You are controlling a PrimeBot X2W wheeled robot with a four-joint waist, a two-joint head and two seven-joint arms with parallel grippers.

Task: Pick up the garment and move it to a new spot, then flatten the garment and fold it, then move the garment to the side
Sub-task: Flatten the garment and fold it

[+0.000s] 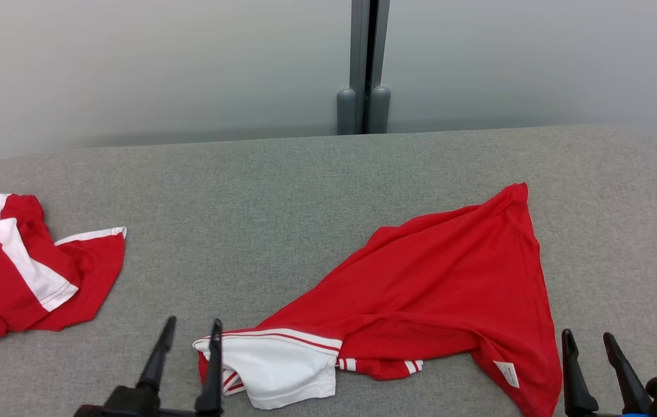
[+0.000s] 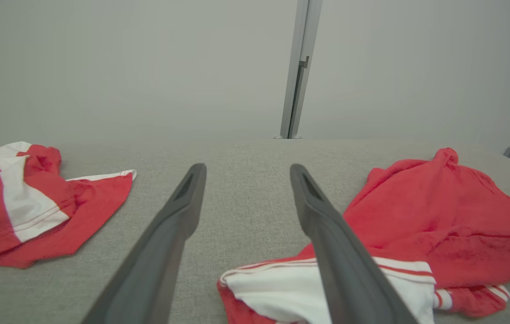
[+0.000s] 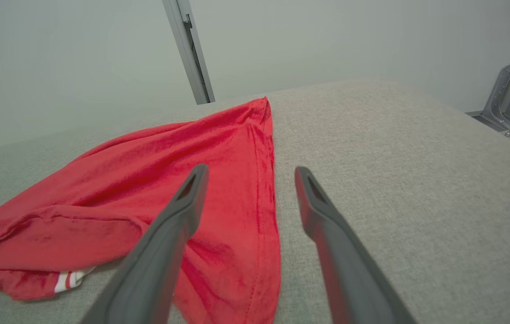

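A red garment (image 1: pixel 438 289) with a white striped sleeve lies loosely spread on the grey table (image 1: pixel 282 191), right of centre; it also appears in the left wrist view (image 2: pixel 439 216) and the right wrist view (image 3: pixel 183 180). My left gripper (image 1: pixel 191 333) is open at the near edge, its right finger over the white sleeve (image 1: pixel 282 365), nothing held. My right gripper (image 1: pixel 589 341) stands open just right of the garment's lower hem corner, empty. In the right wrist view its left finger (image 3: pixel 178 216) sits above the red fabric.
A second red and white garment (image 1: pixel 21 266) lies crumpled at the table's left edge, also in the left wrist view (image 2: pixel 30 202). A grey partition post (image 1: pixel 364 87) stands behind the table against the pale wall. Bare tabletop lies between the two garments.
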